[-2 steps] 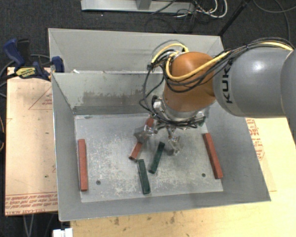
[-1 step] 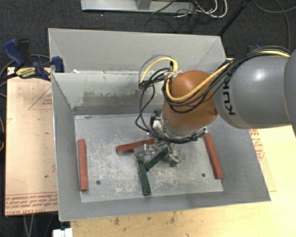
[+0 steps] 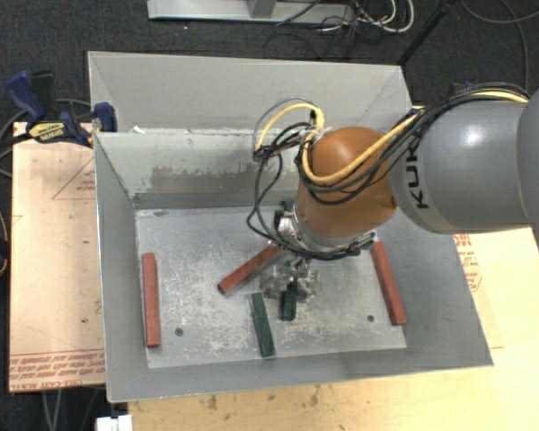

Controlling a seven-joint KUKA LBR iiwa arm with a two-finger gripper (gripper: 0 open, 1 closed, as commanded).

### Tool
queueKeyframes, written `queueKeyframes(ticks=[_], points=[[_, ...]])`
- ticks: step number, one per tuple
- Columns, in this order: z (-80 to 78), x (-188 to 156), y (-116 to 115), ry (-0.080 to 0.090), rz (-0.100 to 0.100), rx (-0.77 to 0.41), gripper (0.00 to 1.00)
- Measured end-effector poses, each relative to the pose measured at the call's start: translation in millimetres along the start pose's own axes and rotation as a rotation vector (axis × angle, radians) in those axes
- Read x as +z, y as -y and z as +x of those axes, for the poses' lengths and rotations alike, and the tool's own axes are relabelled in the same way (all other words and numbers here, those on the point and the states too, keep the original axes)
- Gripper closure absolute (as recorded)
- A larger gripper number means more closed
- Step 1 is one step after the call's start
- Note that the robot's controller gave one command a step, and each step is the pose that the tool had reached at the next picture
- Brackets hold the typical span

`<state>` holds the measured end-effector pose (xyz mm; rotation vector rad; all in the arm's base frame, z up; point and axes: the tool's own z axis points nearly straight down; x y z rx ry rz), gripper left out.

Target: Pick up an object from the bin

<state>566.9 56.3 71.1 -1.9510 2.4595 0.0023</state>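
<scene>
Currently the hand (image 3: 290,287) is hanging low over the floor of the grey bin (image 3: 198,187), just right of the slanted red-brown bar (image 3: 245,272) and near that bar's upper end. Whether the hand is spread or pressed together I cannot tell, because the orange wrist cover (image 3: 346,187) and the arm are hiding most of it.

A short dark green bar (image 3: 288,307) is lying just right of the slanted bar's middle, directly under the hand, and I am judging it to be the likeliest thing to be picked. It is not visibly pinched, so I am treating the grasp as not yet confirmed.

To do this step well, the hand is needing to straddle the short bar across its narrow width, settle squarely and lift straight up.

A long dark green bar (image 3: 262,325) is lying just below the slanted bar's lower end, close enough to the short one to be nudged or caught along with it. The slanted bar itself is crowding the hand from the left.

Two more red-brown bars are lying well apart from the slanted one, a left bar (image 3: 149,300) far to its left and a right bar (image 3: 388,284) far to its right, and neither is standing in the way.
</scene>
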Motion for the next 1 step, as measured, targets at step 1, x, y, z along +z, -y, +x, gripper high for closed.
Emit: queueKeyframes(ticks=[1], points=[[-5.6,-189.8,17.8,0.003,0.011,0.026,1.0]])
